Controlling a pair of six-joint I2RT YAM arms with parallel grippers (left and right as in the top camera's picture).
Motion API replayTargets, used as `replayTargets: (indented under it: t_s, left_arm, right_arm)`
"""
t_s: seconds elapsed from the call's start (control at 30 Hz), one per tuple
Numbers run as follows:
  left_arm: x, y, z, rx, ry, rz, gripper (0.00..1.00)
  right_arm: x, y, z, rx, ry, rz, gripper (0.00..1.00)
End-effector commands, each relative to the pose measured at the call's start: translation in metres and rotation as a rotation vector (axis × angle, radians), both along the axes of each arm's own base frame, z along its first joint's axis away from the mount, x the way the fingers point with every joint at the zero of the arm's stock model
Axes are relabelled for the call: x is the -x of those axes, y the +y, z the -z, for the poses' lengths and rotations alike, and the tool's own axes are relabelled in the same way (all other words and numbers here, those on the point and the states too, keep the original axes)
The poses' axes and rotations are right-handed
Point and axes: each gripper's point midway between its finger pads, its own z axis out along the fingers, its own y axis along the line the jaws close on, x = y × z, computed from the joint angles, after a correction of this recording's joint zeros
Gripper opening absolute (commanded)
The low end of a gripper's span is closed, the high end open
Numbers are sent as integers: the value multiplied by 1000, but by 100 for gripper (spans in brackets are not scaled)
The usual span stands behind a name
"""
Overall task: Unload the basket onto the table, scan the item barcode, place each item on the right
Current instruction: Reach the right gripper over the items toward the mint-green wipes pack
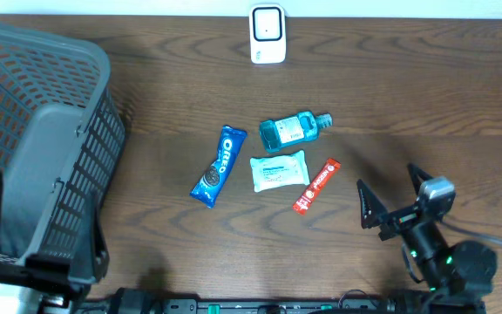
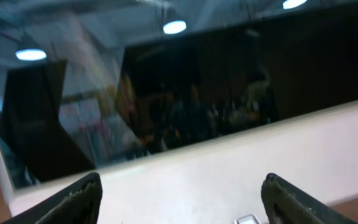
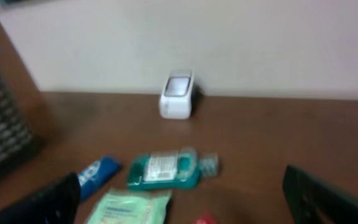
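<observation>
Near the back edge of the table stands a white barcode scanner [image 1: 267, 34], which also shows in the right wrist view [image 3: 178, 94]. Mid-table lie a blue Oreo pack [image 1: 218, 166], a green mouthwash bottle [image 1: 293, 131], a pale wipes pack [image 1: 278, 170] and a red snack bar [image 1: 315, 185]. My right gripper [image 1: 389, 187] hovers open to the right of the red bar and touches nothing. In its own view [image 3: 180, 177] it faces the bottle [image 3: 166, 170]. At the left of the overhead view, my left gripper [image 2: 182, 180] is open and empty, facing a wall.
A large grey mesh basket [image 1: 42, 157] fills the left side of the table. The left wrist view shows a white wall and a dark window, with a small pale object [image 2: 247, 219] at its bottom edge.
</observation>
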Motion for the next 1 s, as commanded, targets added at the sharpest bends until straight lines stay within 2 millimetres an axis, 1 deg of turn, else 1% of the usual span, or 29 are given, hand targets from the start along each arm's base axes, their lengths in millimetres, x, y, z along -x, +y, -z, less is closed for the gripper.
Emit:
replayTargets:
  t_s: [0.0, 0.07, 0.17, 0.23, 0.3, 0.33, 0.4, 0.43, 0.47, 0.6, 0.67, 0.73, 0.87, 0.97]
  left_arm:
    - [-7, -3, 15, 14, 74, 17, 85]
    - [-9, -1, 20, 13, 91, -3, 88]
    - [-7, 7, 27, 15, 103, -61, 98]
    - [-2, 3, 39, -3, 112, -59, 98]
    - [6, -7, 54, -28, 112, -27, 98]
    - [13, -14, 61, -29, 106, -7, 98]
    - [20, -18, 63, -37, 86, 1, 98]
    - [25, -20, 59, -44, 59, 10, 98]
    - [30, -22, 48, -46, 11, 21, 98]
    - [49, -27, -2, -23, -194, 75, 98]
    - [56, -28, -15, 9, -233, 94, 98]
    - [59, -28, -15, 32, -214, 103, 98]
    - [58, -27, -11, 42, -188, 100, 98]
    - [59, -23, -11, 54, -191, 77, 98]
  right_arm:
    - [3, 17, -12, -87, 183, -91, 99]
    - [10, 31, -10, -133, 357, -181, 99]
    - [13, 44, -10, -191, 511, -258, 99]
    - [11, 50, -8, -221, 569, -299, 99]
    - [3, 50, 3, -250, 632, -293, 99]
    - [-5, 49, 4, -275, 645, -281, 99]
    - [-13, 49, 8, -299, 669, -273, 99]
    - [-15, 50, 11, -305, 688, -272, 99]
    - [-16, 50, 17, -302, 711, -268, 99]
    - [-23, 42, 49, -223, 811, -151, 99]
    - [-24, 38, 62, -185, 851, -85, 99]
    - [-24, 38, 71, -156, 884, -37, 99]
    - [-25, 42, 78, -111, 906, 10, 99]
    - [-26, 51, 82, -51, 919, 5, 99]
